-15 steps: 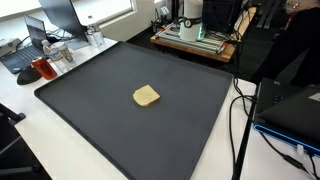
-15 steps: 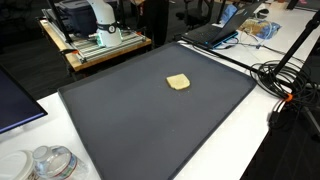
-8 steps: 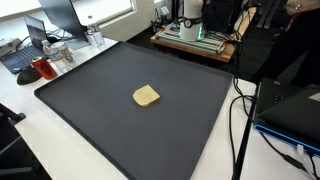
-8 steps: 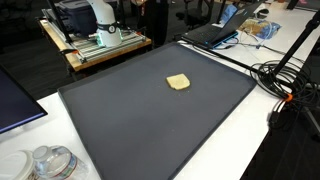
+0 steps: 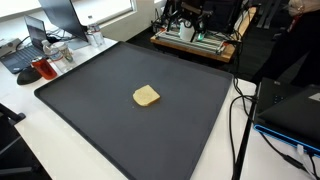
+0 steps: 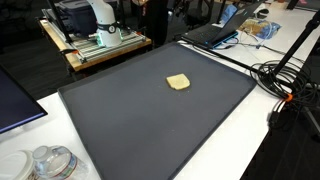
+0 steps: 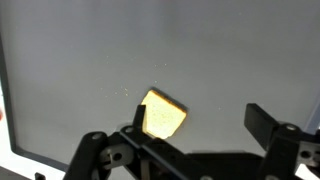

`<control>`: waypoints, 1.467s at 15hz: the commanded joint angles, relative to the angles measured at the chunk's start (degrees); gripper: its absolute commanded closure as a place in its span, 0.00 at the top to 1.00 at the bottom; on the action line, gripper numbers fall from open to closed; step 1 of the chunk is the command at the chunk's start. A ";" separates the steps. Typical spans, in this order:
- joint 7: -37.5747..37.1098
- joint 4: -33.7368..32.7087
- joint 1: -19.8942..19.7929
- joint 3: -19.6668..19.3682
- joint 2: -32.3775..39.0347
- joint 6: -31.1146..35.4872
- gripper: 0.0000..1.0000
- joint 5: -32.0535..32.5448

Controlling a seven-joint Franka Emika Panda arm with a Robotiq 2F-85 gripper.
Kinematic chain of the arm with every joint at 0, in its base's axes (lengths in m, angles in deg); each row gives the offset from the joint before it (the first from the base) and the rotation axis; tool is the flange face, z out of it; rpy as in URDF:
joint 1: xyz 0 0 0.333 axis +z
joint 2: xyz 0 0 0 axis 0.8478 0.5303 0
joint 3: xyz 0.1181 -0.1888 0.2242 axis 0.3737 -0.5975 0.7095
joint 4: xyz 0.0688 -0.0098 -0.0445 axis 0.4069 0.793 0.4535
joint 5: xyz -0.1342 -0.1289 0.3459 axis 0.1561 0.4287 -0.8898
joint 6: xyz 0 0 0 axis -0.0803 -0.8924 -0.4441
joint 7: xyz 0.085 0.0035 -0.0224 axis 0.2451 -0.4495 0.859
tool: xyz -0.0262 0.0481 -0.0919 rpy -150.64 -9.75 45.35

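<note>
The end effector hung high over a wide black mat, its jaws spread fully apart and holding nothing. All three views caught it. In both exterior views, part of it showed near the top edge. Between and just ahead of the fingers lay the yellow piece, a flat, toast-like slab with one darker edge. It rested alone near the middle of the mat, as the exterior views confirmed.

To this onlooker, a clean approach called for a straight drop with the piece centred between the jaws. In the wrist view it sat closer to one finger than the other. It also lay thin and low, so the fingertips would likely need to come almost down to the mat to catch its edges rather than skate over the top.

The mat covered most of a white counter in a busy lab or office. A wooden-framed stand stood at the far edge. Black cables trailed along one side of the counter. Laptops sat near its corners, and a clear plastic container sat by a near corner.
</note>
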 commanded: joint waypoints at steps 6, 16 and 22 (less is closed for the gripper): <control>-12.97 -16.10 9.31 -4.39 17.99 -4.01 1.00 12.10; -11.48 -13.73 10.71 -6.35 16.50 -2.27 1.00 10.88; -15.86 -21.43 12.24 -8.15 22.75 -5.06 1.00 11.56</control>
